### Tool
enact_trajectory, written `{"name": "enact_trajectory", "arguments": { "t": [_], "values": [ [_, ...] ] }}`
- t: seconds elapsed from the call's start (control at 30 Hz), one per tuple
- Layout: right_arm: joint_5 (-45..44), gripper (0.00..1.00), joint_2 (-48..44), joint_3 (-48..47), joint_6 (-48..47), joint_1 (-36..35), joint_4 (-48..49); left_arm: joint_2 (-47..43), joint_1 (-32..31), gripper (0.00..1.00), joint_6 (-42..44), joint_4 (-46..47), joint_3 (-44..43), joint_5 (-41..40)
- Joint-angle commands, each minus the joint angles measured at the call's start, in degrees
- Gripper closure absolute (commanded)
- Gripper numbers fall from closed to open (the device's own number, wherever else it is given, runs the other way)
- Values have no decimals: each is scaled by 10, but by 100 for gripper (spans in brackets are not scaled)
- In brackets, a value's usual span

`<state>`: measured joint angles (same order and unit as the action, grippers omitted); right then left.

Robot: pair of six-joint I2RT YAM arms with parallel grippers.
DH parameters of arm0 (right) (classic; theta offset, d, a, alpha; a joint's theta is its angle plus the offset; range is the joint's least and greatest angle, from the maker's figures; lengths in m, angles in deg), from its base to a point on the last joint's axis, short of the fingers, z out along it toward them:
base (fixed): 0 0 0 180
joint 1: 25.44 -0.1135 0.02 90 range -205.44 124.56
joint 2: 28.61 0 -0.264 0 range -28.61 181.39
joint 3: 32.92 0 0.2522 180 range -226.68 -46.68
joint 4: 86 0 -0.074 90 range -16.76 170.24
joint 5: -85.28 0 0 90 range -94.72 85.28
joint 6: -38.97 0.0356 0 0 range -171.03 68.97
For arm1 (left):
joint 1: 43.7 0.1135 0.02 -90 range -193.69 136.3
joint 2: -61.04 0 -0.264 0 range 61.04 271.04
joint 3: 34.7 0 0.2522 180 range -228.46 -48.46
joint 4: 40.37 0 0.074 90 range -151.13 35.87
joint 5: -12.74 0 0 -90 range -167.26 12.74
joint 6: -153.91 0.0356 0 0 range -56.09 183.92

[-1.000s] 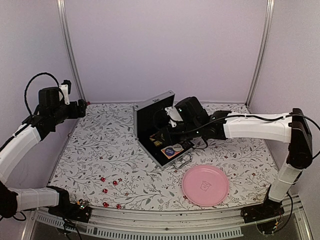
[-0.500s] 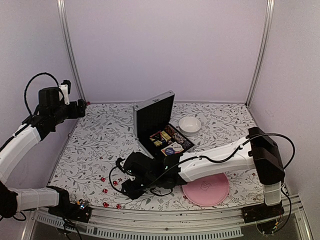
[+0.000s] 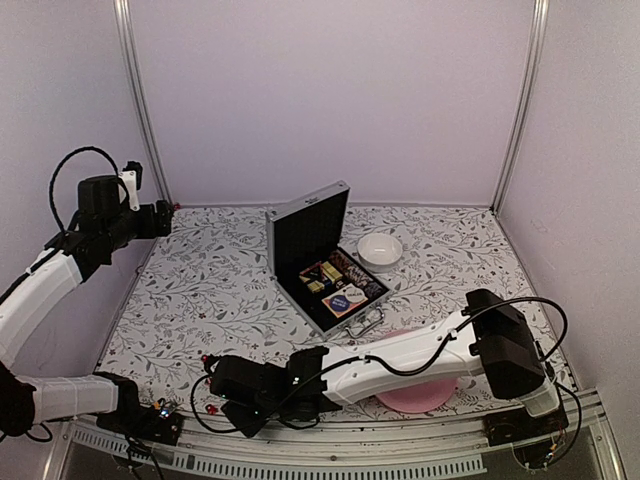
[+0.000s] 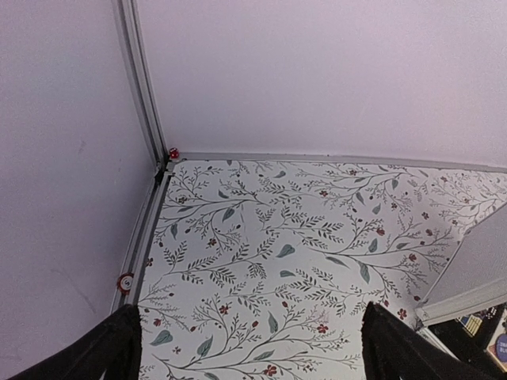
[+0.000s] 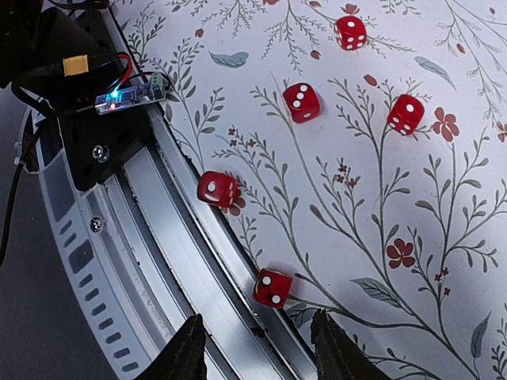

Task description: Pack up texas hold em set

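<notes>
The texas hold em set's silver briefcase (image 3: 308,232) stands open mid-table, with card decks and chips in its black tray (image 3: 337,285). Its lid corner (image 4: 475,269) shows in the left wrist view. Several small red dice lie loose at the table's near-left edge. One die (image 5: 272,287) rests against the metal rail, just ahead of my right gripper (image 5: 257,352). Another die (image 5: 217,189) sits further along the rail. That gripper (image 3: 238,408) is open, low over the dice, and holds nothing. My left gripper (image 4: 253,356) is open and empty, raised at the far left (image 3: 165,216).
A pink plate (image 3: 432,392) lies at the near right, partly under my right arm. A white bowl (image 3: 380,250) sits behind the case. The aluminium front rail (image 5: 158,237) and a small circuit board (image 5: 127,96) border the dice. A small red object (image 4: 173,153) sits in the far-left corner.
My right arm has swung from the open case across to the near-left front edge and now hovers low over the dice. The left arm has not moved.
</notes>
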<state>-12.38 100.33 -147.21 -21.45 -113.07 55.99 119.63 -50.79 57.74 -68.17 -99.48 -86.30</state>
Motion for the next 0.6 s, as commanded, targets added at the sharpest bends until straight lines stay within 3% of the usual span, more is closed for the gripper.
{"name": "enact_trajectory", "arguments": {
  "t": [0.0,0.57],
  "values": [
    [-24,55,40,-48,-4,-6,-35,-4,3,4,-4,10,6,2],
    [-61,62,100,-106,-3,-10,-78,0,3,4,-3,9,5,8]
  ]
}}
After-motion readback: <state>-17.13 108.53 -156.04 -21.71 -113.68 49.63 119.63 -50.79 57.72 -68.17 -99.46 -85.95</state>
